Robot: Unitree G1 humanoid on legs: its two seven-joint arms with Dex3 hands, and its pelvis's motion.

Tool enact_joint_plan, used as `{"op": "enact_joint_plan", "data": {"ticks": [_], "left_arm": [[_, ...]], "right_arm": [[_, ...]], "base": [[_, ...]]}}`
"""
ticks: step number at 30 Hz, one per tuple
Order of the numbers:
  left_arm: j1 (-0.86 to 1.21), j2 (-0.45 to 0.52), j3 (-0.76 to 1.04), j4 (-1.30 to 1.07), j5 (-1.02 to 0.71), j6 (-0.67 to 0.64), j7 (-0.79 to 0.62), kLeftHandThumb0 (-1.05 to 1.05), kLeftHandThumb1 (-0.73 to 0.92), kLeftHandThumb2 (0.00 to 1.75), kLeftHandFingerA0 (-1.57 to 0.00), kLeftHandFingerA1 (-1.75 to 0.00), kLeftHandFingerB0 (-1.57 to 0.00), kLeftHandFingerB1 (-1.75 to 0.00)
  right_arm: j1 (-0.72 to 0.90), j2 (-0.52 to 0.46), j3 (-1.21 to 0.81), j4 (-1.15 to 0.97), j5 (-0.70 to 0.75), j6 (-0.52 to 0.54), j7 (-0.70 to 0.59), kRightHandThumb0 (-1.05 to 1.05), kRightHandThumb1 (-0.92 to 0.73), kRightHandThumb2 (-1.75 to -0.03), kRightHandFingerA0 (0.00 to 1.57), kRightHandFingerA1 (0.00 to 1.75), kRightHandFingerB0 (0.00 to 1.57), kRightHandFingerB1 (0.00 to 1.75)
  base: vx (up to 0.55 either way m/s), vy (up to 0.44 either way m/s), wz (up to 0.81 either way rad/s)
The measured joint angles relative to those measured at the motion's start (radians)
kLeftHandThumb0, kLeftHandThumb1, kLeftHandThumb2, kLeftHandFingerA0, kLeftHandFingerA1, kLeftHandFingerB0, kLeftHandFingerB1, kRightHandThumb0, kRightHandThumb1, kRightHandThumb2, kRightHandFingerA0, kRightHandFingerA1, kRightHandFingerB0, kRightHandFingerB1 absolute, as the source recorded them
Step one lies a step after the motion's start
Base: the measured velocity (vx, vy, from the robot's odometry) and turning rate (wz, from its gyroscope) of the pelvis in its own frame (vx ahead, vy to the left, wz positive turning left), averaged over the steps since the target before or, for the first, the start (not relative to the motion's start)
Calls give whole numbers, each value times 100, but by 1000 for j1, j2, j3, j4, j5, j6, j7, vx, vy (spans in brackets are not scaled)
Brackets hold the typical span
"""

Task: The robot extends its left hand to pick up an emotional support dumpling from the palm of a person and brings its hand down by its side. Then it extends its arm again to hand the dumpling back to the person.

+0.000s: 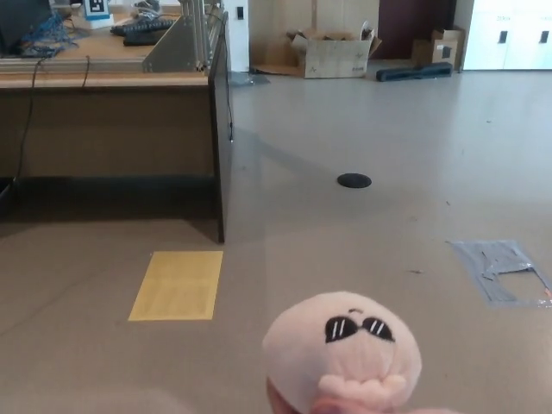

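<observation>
One pink dumpling (343,352) with a printed sunglasses face, bottom centre of the frame.
No readable writing; no robot hand shows, so its state can't be told.

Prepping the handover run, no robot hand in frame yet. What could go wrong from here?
1. The dumpling sits at the very bottom edge of the head view, its base and the person's palm mostly cut off, so the left hand would probably reach half-blind.
2. It looks round and soft; a three-finger pinch may squash it or let it roll off onto the floor.
3. Fingers could nip the palm underneath.
</observation>
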Motion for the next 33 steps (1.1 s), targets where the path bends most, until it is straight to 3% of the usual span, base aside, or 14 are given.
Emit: {"op": "enact_joint_plan", "data": {"ticks": [7, 9, 13, 14, 15, 16, 17, 20, 21, 26, 27, 28, 32, 33], "left_arm": [[0, 10, 79, -91, -113, 71, -63, -20, 49, 55, -48, -42, -35, -32], [-2, 21, 89, -122, -139, 96, -75, -20, 52, 58, -32, -39, -20, -30], [-112, 142, 90, -255, -187, 163, -111, -20, 52, 58, -32, -39, -20, -30], [-138, 170, 90, -284, -197, 176, -117, -22, 30, 85, -9, -50, -7, -49], [-172, 200, 84, -300, -205, 183, -128, -47, 40, 62, -20, -38, -14, -33], [-238, 252, 62, -302, -205, 184, -147, -47, 40, 62, -20, -38, -14, -33], [-279, 284, 47, -303, -205, 184, -160, -23, 27, 84, -9, -50, -7, -50], [-408, 370, -8, -308, -204, 184, -199, -23, 29, 84, -7, -49, -6, -49], [-457, 395, -31, -308, -204, 184, -215, -48, 39, 62, -20, -38, -12, -33], [-667, 479, -158, -306, -185, 184, -293, -54, 38, 64, -23, -39, -13, -35], [-706, 486, -184, -305, -181, 184, -308, -28, 20, 81, -6, -49, -5, -49], [-752, 496, -218, -305, -176, 184, -326, -52, 42, 53, -21, -33, -16, -29], [-893, 525, -328, -308, -152, 184, -391, -52, 42, 53, -21, -33, -16, -29], [-922, 533, -353, -309, -145, 184, -408, -30, 17, 79, 0, -47, 0, -47]], "right_arm": [[-6, 11, -29, 1, 42, -60, 33, -31, -60, -58, 85, 51, 48, 36], [-6, 14, -30, 4, 49, -71, 39, -30, -59, -58, 87, 53, 47, 36], [-16, 23, -34, 11, 58, -79, 43, -30, -59, -58, 87, 53, 47, 36], [-19, 23, -34, 13, 60, -82, 44, -31, -60, -58, 85, 51, 47, 36], [-22, 23, -35, 16, 62, -84, 44, -30, -60, -58, 84, 51, 47, 36], [-26, 23, -35, 18, 63, -85, 45, -30, -60, -58, 84, 51, 47, 36], [-28, 23, -34, 19, 63, -86, 45, -30, -60, -58, 84, 51, 48, 36], [-32, 24, -34, 19, 63, -88, 45, -30, -61, -58, 85, 51, 48, 36], [-34, 24, -34, 19, 63, -88, 46, -31, -61, -58, 86, 51, 48, 36], [-38, 23, -34, 19, 63, -90, 45, -31, -61, -58, 84, 51, 46, 35], [-38, 23, -34, 19, 63, -90, 46, -31, -61, -58, 84, 51, 46, 35], [-38, 23, -33, 19, 63, -91, 46, -32, -61, -58, 84, 52, 46, 35], [-39, 23, -32, 19, 62, -93, 46, -32, -61, -58, 84, 52, 46, 35], [-39, 23, -32, 19, 62, -94, 45, -31, -61, -58, 85, 52, 47, 35]], "base": [[0, 0, 0], [-5, 2, 3], [-11, 0, 5], [0, 0, 0], [13, 1, 7], [0, 0, 0], [0, 0, 0], [0, 0, 0], [0, 0, 0], [0, 0, 0], [0, 0, 0], [0, 0, 0], [0, 0, 0], [0, 0, 0]]}}
